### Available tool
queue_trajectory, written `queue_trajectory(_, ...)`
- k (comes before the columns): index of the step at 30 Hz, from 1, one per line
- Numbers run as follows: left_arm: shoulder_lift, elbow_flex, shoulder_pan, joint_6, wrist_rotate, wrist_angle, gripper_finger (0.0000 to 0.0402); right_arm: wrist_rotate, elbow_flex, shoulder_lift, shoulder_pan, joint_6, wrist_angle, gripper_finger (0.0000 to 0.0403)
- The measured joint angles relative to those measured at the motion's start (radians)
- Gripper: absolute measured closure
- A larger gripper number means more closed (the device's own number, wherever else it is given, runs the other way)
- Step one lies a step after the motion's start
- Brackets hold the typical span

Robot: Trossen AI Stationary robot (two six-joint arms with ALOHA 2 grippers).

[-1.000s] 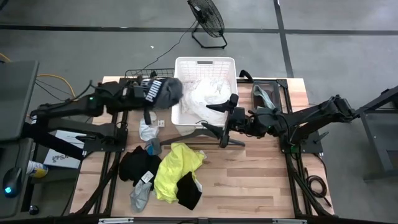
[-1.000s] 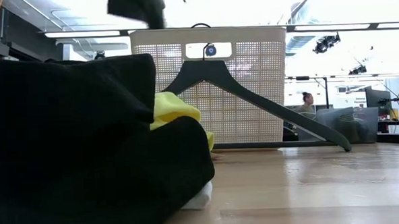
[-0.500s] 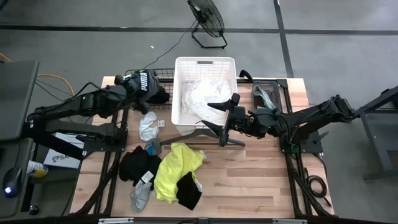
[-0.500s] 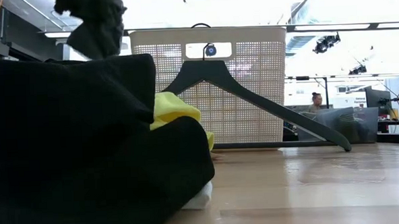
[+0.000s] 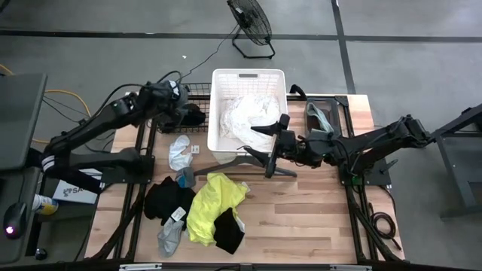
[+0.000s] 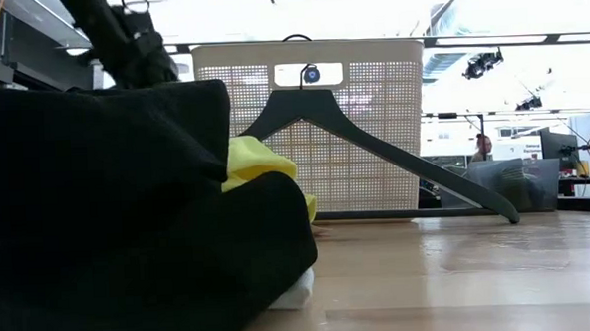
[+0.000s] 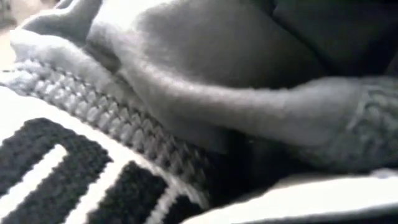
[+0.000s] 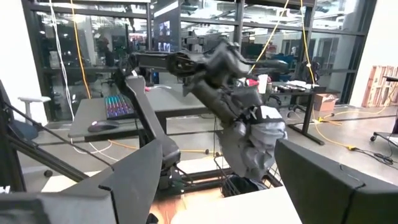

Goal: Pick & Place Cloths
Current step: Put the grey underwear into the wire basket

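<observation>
My left gripper (image 5: 175,98) is above the table's far-left corner, left of the white basket (image 5: 248,74), shut on a black-and-grey knit garment (image 5: 190,114) with a white lettered band (image 7: 56,168). The large white lacy garment (image 5: 245,113) lies inside the basket. A neon yellow cloth (image 5: 212,202), black cloths (image 5: 166,200), a small white one (image 5: 179,153) and a grey one (image 5: 169,239) lie on the near-left table. My right gripper (image 5: 256,141) is open, level beside the basket's near-right corner, above the dark hanger (image 6: 374,142). My left gripper holds the knit garment from above. The cloth fills the left wrist view and hides the fingers, so I cannot tell which part is pinched. In the right wrist view the garment (image 8: 252,149) hangs bunched below the gripper; whether its lower end touches the table I cannot tell.
The dark hanger (image 5: 242,159) leans against the basket's near wall. A wire rack (image 5: 172,89) sits at the table's far-left edge. A black cloth (image 6: 98,214) fills the left of the low view. Bare wood (image 5: 301,218) covers the near-right table.
My left gripper has carried the knit garment away from the basket toward the table's far-left corner and downward. The garment, earlier spread with its lettering facing up, now hangs bunched below the gripper. The right arm has kept still.
</observation>
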Motion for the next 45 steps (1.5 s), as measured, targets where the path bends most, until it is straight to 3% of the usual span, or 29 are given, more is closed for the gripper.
queue_trajectory(11,0.184,0.000,0.207,0.082,0.162,0.027,0.0380,0.000,0.000,0.000,0.000,0.049,-0.049,0.0101)
queue_trajectory(19,0.298,0.000,0.285,0.127,0.253,0.037,0.0380,0.000,0.000,0.000,0.000,0.053,-0.055,0.0101)
queue_trajectory(27,0.394,0.000,0.292,0.133,0.296,0.031,0.0364,0.000,0.000,0.000,0.000,0.099,-0.088,0.0101)
queue_trajectory(45,0.530,-0.020,0.293,0.159,0.369,0.022,0.0369,-0.011,0.000,0.000,0.001,0.131,-0.108,0.0101)
